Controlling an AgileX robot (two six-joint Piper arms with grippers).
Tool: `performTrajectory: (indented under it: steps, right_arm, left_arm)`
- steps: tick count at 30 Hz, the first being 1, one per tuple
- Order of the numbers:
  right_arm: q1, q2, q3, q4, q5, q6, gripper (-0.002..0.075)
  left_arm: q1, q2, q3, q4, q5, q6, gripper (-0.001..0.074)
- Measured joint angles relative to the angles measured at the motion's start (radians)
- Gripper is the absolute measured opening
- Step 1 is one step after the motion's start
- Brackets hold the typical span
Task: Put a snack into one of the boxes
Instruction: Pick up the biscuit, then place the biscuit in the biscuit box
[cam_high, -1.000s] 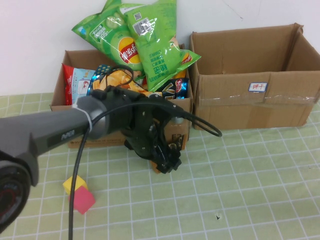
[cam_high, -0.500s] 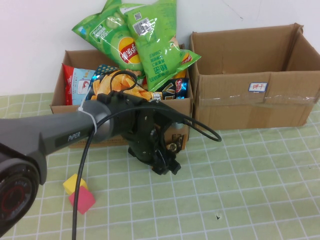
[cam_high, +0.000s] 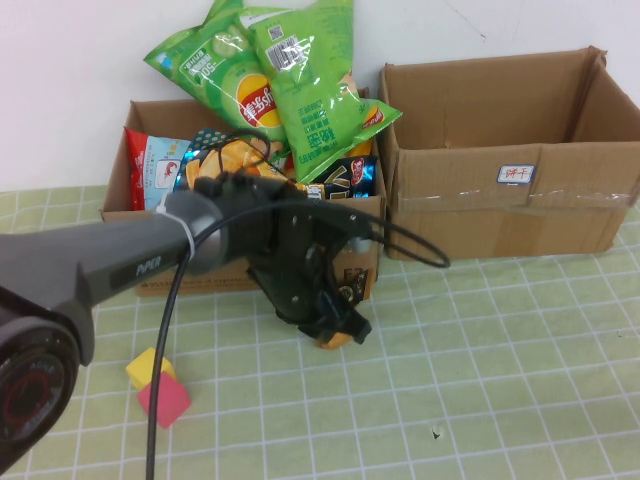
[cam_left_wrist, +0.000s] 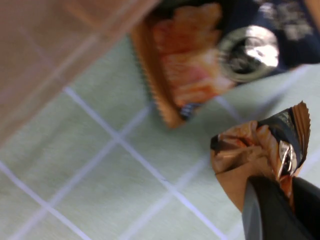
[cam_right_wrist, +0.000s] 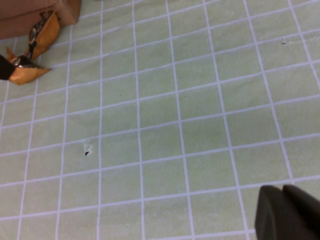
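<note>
A green checked tablecloth (cam_high: 480, 380) is covering the table before a white wall. The left gripper (cam_high: 335, 322) is hanging low at the frame's centre, pinching a crinkled orange snack packet (cam_left_wrist: 255, 150) just above the cloth, right in front of the left cardboard box (cam_high: 130, 200), which is overflowing with green chip bags (cam_high: 300, 90). The emptier right box (cam_high: 500, 160) is sitting upper right. The right gripper (cam_right_wrist: 287, 212) is hovering over bare cloth, fingers together on nothing. Yellow and pink blocks (cam_high: 158, 388) are lying lower left
</note>
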Motion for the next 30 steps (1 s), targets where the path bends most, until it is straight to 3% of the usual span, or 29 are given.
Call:
performTrajectory:
  steps: [6, 11, 14, 18, 26, 28, 30]
  right_arm:
    - [0.000, 0.000, 0.000, 0.000, 0.000, 0.000, -0.0002]
    - [0.000, 0.000, 0.000, 0.000, -0.002, 0.000, -0.0002]
    - [0.000, 0.000, 0.000, 0.000, -0.003, 0.000, -0.0002]
    - [0.000, 0.000, 0.002, 0.000, -0.003, 0.000, -0.0002]
    - [0.000, 0.000, 0.002, 0.000, -0.003, 0.000, -0.0002]
    - [0.000, 0.000, 0.002, 0.000, -0.003, 0.000, -0.0002]
    - [0.000, 0.000, 0.002, 0.000, -0.003, 0.000, -0.0002]
  left_arm:
    - [0.000, 0.000, -0.133, -0.098, 0.227, 0.068, 0.0043]
    - [0.000, 0.000, -0.308, -0.289, 0.409, 0.294, 0.0041]
    - [0.000, 0.000, -0.418, -0.415, 0.416, 0.406, 0.0040]
    - [0.000, 0.000, -0.532, -0.558, 0.281, 0.472, 0.0040]
    - [-0.002, 0.020, -0.571, -0.693, -0.227, 0.556, 0.0040]
    - [-0.002, 0.042, -0.572, -0.703, -0.315, 0.559, 0.0063]
    - [-0.002, 0.065, -0.572, -0.709, -0.362, 0.559, 0.0135]
